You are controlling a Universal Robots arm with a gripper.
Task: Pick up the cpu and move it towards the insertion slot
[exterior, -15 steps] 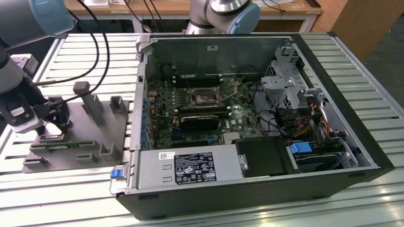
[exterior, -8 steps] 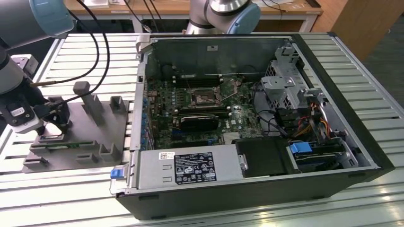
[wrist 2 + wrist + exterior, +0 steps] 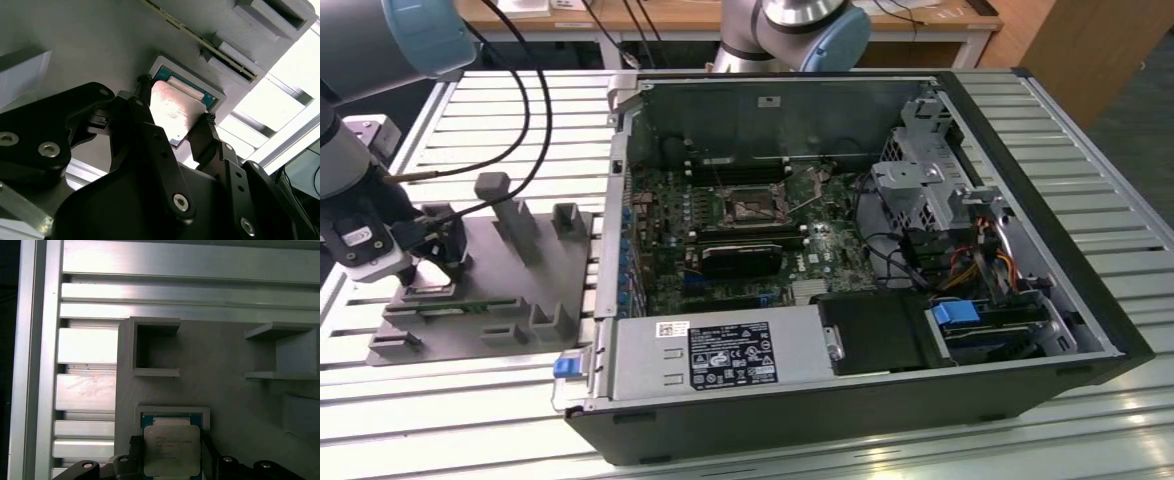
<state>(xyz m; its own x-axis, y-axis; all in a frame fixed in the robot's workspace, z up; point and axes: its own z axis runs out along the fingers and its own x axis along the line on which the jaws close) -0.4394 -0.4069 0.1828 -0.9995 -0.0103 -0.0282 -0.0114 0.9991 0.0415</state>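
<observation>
The cpu [image 3: 172, 112] is a small square chip with a pale silver top [image 3: 171, 450], sitting at its square pocket in the grey tray [image 3: 507, 290] at the exterior view's left. My gripper [image 3: 434, 262] is down over that pocket. In both wrist views its black fingers [image 3: 145, 100] press against two opposite edges of the chip, so the gripper [image 3: 174, 107] is shut on it. The green-edged chip looks slightly tilted above the pocket's floor. The insertion slot [image 3: 750, 203], a shiny metal frame around a dark centre, lies on the motherboard inside the open computer case [image 3: 854, 400].
A thin green memory stick [image 3: 447, 307] lies in the tray near the gripper. Grey posts [image 3: 494, 190] stand up from the tray. A black heatsink block [image 3: 736, 255] sits beside the slot. Cables [image 3: 520, 90] hang from the arm over the slatted aluminium table [image 3: 507, 130].
</observation>
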